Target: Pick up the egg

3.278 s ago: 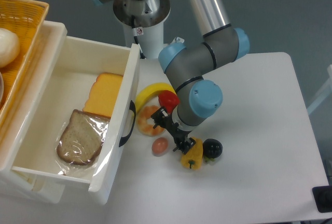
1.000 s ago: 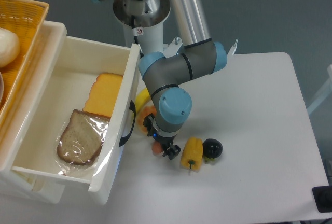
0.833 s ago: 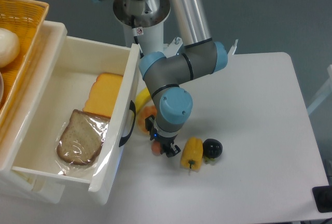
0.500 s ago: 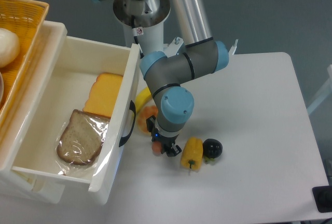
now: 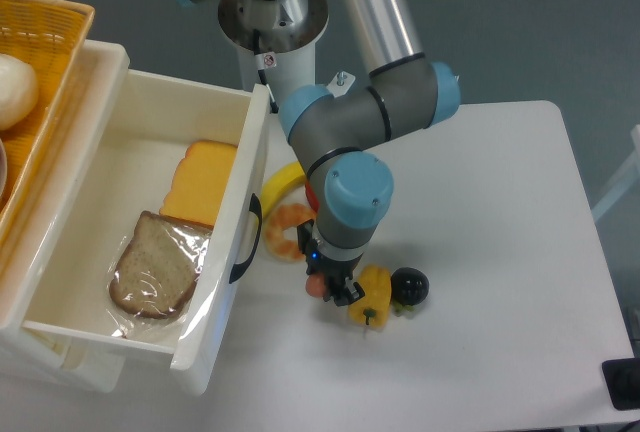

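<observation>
The egg [image 5: 316,286] is a small brownish-pink oval, showing only partly between the dark fingers of my gripper [image 5: 328,288]. The gripper points straight down and is shut on the egg, just left of the yellow pepper [image 5: 373,296]. The wrist above hides the top of the egg, so I cannot tell whether it touches the table.
A black round fruit [image 5: 410,286] lies right of the pepper. A curled shrimp [image 5: 285,229] and a banana [image 5: 282,181] lie beside the white bin [image 5: 248,214], which holds bread [image 5: 155,268] and a cheese slice [image 5: 204,182]. A yellow basket [image 5: 45,22] stands at the far left.
The gripper came from the right, settled over the egg and closed on it. In the last half second it has shifted right toward the pepper, carrying the egg along.
</observation>
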`<state>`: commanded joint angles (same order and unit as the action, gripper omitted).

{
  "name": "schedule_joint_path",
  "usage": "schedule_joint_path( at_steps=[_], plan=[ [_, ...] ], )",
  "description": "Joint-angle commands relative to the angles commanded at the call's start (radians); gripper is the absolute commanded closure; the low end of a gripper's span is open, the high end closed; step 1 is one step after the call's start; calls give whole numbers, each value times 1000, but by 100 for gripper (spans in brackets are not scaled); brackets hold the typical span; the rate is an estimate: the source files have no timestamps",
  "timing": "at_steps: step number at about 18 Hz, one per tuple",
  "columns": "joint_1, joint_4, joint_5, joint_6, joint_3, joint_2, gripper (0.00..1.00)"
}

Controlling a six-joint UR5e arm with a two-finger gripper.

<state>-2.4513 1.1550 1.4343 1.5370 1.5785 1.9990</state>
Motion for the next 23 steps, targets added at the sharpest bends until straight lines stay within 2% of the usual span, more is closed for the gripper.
schedule_joint_path(
  at_steps=[3, 7, 11, 13, 23],
  plan=[
    [-24, 47, 2, 70, -2, -55, 88],
    [-75, 133, 0, 241, -2, -101, 88],
    [-78, 144, 2, 262, -5, -120, 88],
    [-81, 158, 2, 264, -5, -123, 82],
    [-124, 166, -34, 267, 3, -151, 82]
  ],
)
